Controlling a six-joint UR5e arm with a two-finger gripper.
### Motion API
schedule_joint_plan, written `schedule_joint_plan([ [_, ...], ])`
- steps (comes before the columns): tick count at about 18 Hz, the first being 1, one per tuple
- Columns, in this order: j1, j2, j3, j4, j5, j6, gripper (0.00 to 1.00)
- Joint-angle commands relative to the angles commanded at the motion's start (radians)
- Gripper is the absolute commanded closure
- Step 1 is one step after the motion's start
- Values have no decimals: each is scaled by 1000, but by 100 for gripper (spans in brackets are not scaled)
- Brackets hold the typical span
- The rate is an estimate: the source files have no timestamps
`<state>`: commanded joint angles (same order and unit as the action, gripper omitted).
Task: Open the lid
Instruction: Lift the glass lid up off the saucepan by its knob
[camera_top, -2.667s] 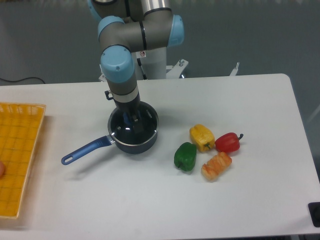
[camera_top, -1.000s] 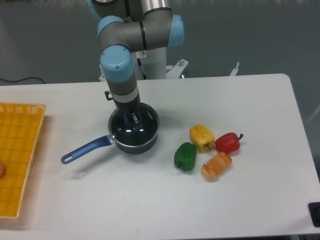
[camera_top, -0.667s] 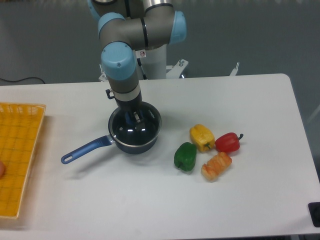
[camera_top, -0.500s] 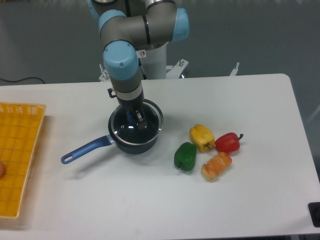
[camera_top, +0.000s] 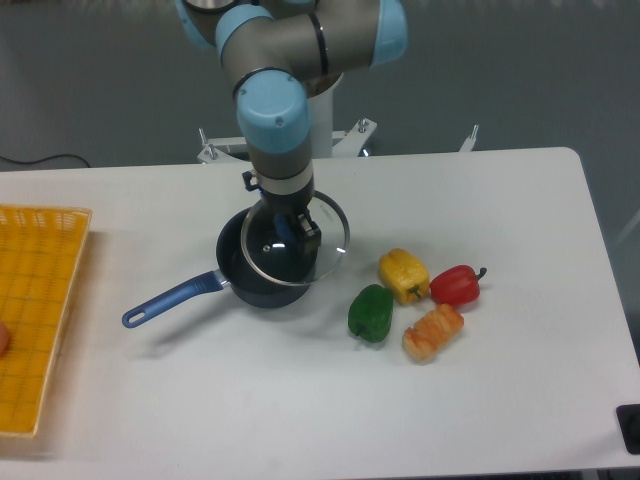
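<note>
- The lid is a round disc of clear glass with a thin, shiny silver rim; the dark pan and the white tabletop show straight through it.
- It hangs in the air, raised off the saucepan and shifted toward the peppers, so that its left part overlaps the pan's open mouth and its right part is over bare table.
- The disc looks slightly tilted, and a small bright glint sits on the glass near its left side.
- The gripper reaches straight down onto the lid's middle, its dark fingers closed on the centre, where a bit of light blue shows between them; the knob itself is mostly hidden.
- The saucepan is dark blue with a smooth, deep round body and a long, lighter blue handle pointing down-left, ending in a rounded tip.
- The arm has smooth grey tube sections joined by glossy light-blue caps, with a white base post behind.
- The table is flat, matte white with rounded corners.
- Four smooth, glossy toy vegetables sit close together to the right of the pan: a green pepper, a yellow pepper, a red pepper with a dark stem, and a ridged orange piece.
- An orange-yellow basket with a gridded mesh floor lies at the left edge.
</note>
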<state>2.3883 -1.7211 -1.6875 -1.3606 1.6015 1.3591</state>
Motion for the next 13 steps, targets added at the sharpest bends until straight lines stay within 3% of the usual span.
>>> schedule_joint_plan([
  [13,46,-8,2,8,2,0,40],
])
